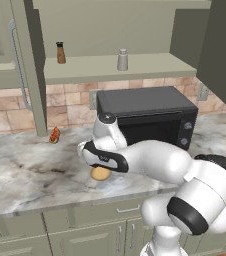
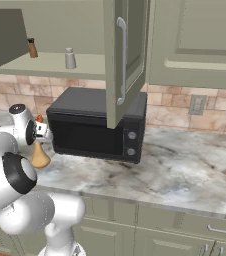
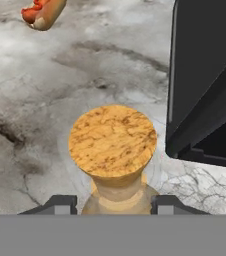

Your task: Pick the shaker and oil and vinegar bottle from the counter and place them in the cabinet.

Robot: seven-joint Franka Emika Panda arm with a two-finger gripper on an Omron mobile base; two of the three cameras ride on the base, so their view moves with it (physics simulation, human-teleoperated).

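With the grey shaker (image 1: 122, 60) already on the cabinet shelf (image 1: 150, 65) high above, the claw (image 3: 113, 205) is closed on the oil and vinegar bottle (image 3: 113, 145) (upright on the counter (image 3: 45, 100)), so next comes lifting.

Small light-grey cylindrical shaker (image 1: 122, 60) with rounded silvery top, upright on pale-green shelf of open sage-green wall cabinet (image 1: 150, 65), well right of a brown shaker (image 1: 60, 53). Tan bulbous flask with thin neck and flared lip (image 3: 113, 145), upright on grey-and-white veined marble counter (image 1: 30, 170), just beside a black microwave (image 1: 147, 112)
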